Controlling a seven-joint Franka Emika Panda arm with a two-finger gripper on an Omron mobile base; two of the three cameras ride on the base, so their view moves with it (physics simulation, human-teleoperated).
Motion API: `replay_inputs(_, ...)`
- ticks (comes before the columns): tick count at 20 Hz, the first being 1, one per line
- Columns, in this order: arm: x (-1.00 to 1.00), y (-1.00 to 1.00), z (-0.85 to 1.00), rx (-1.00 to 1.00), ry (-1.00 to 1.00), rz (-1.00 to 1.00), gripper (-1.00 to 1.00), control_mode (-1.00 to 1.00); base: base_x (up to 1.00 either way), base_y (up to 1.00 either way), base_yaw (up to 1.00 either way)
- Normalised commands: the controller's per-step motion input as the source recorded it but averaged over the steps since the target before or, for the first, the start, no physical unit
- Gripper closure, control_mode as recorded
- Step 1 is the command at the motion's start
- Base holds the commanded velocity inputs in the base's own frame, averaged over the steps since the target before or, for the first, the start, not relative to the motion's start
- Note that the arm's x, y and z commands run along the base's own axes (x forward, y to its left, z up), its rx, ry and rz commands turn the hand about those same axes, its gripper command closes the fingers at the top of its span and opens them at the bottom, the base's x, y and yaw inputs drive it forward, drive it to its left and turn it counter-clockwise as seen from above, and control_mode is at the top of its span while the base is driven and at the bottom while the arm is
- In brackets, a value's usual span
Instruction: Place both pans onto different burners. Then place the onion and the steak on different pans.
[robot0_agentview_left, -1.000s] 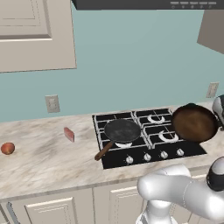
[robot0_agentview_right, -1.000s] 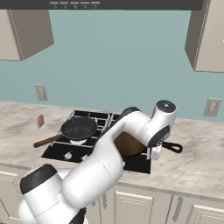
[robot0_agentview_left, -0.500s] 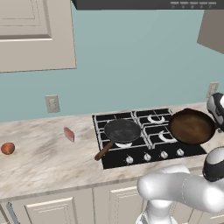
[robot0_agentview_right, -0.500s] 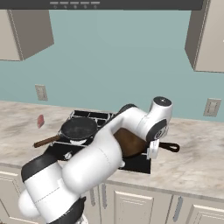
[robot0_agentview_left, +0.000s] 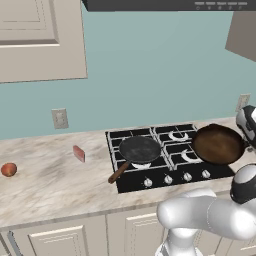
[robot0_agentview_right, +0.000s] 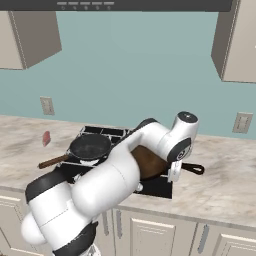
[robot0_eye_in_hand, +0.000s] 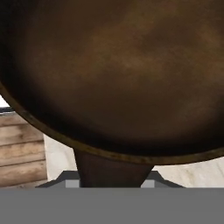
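A reddish-brown pan (robot0_agentview_left: 218, 145) hangs level and low over the front right burner of the black cooktop (robot0_agentview_left: 131, 186). I cannot tell if it touches the grate. My gripper (robot0_agentview_right: 175, 172) is shut on its dark handle (robot0_agentview_right: 193, 168) at the cooktop's right edge. In the hand view the pan's inside (robot0_eye_in_hand: 118, 74) is above the handle (robot0_eye_in_hand: 111, 168). The black pan (robot0_agentview_left: 139, 149) with a wooden handle rests on the front left burner. The rear right burner (robot0_agentview_left: 178, 135) is bare. The steak (robot0_agentview_left: 78, 153) lies on the counter left of the cooktop. The onion (robot0_agentview_left: 8, 169) sits at the far left.
Marble counter (robot0_agentview_right: 225, 185) stretches to the right of the cooktop and to its left. Silver knobs (robot0_agentview_left: 187, 177) line the cooktop's front edge. Wall outlets (robot0_agentview_left: 59, 118) sit on the teal backsplash. Upper cabinets (robot0_agentview_right: 237, 40) and a range hood hang overhead.
The reddish-brown pan has come down and to the left with my hand, going from tilted to level over the front right burner. The black pan, steak and onion have not moved.
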Motion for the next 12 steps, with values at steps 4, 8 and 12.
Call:
replay_inputs(4, 0.17, 0.09, -0.12, 0.01, 0.00, 0.00, 1.00, -1.00, 0.00, 0.00, 0.00)
replay_inputs(8, 0.17, 0.10, -0.11, 0.00, 0.00, -0.01, 1.00, -1.00, 0.00, 0.00, 0.00)
replay_inputs(12, 0.16, 0.11, -0.11, 0.00, 0.00, -0.01, 1.00, -1.00, 0.00, 0.00, 0.00)
